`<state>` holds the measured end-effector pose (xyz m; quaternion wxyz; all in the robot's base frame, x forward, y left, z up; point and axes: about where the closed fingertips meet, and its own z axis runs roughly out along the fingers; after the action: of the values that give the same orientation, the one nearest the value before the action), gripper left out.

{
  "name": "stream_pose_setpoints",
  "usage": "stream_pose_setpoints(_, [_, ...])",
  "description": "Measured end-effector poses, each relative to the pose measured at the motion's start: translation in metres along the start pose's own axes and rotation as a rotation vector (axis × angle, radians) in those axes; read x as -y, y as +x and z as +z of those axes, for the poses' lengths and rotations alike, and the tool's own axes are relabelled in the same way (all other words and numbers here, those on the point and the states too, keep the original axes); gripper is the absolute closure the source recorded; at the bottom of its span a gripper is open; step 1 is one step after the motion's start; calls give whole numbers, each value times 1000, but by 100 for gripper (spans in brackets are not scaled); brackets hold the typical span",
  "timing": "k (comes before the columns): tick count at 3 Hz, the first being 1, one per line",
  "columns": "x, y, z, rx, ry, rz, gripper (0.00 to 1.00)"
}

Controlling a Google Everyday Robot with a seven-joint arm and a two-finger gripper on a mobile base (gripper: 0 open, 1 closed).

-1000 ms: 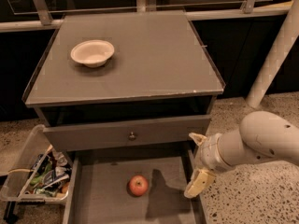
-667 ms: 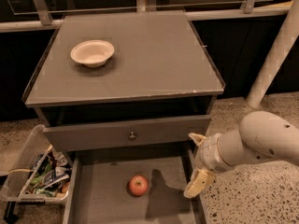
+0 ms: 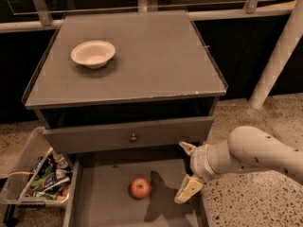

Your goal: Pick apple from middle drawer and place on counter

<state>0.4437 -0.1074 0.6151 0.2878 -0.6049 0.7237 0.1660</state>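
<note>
Far to the gripper's left, a clear bin [image 3: 26, 157] of packets sat beside the cabinet. Up and to its left, a white bowl [image 3: 93, 54] rested on the counter [image 3: 151, 56]. The apple [image 3: 140, 187] lay on the floor of the middle drawer [image 3: 106, 200], just left of the gripper and apart from it. The gripper [image 3: 188, 169] hung at the drawer's right edge, fingers spread wide, holding nothing. Its pale arm [image 3: 255, 152] stretched off to the right.
</note>
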Motion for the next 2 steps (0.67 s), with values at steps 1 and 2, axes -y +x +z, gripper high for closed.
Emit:
stream_pose_setpoints(1, [4,4,28,78,13,-14,0])
stream_pose_setpoints(2, [0,17,66,156,10,3,0])
